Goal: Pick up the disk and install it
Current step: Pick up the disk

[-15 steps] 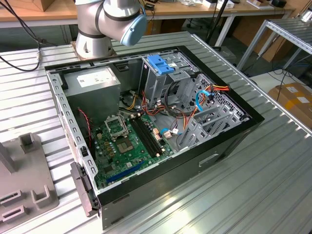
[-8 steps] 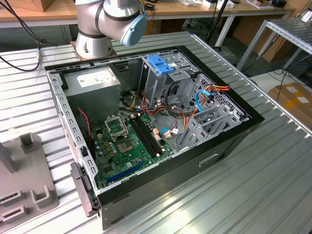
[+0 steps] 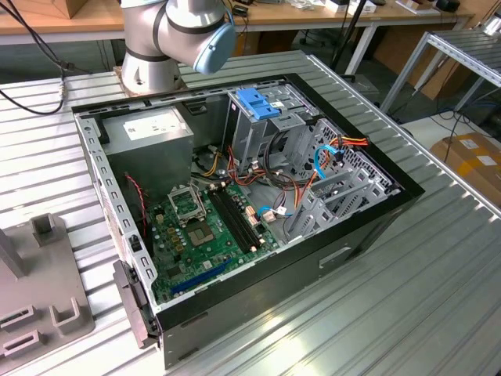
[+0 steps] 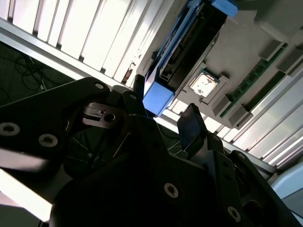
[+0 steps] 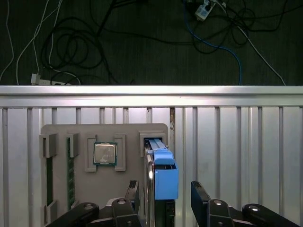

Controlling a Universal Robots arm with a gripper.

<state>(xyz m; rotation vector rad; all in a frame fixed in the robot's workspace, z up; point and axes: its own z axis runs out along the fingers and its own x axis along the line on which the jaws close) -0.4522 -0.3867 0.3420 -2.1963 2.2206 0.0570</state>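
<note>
Gripper (image 5: 164, 185) astride the disk (image 5: 163, 170), fingers spread, clamping nothing.

In both wrist views, one disk (image 4: 187, 47) stands on edge in a slot of one grey holder tray (image 5: 128, 137), between the two fingers (image 5: 199, 196). A gap shows between its blue rail end and one finger; the other finger is just beside it. Print on the disk cannot be read. One square processor chip (image 5: 104, 153) lies in the tray, just past that nearer finger. At least one green memory stick (image 5: 70, 175) sits farther out. In the exterior view, one open computer case (image 3: 376, 211) holds one blue-topped drive cage (image 3: 258, 106) and one power-supply box (image 3: 149, 129); its white label is too small to read.
</note>
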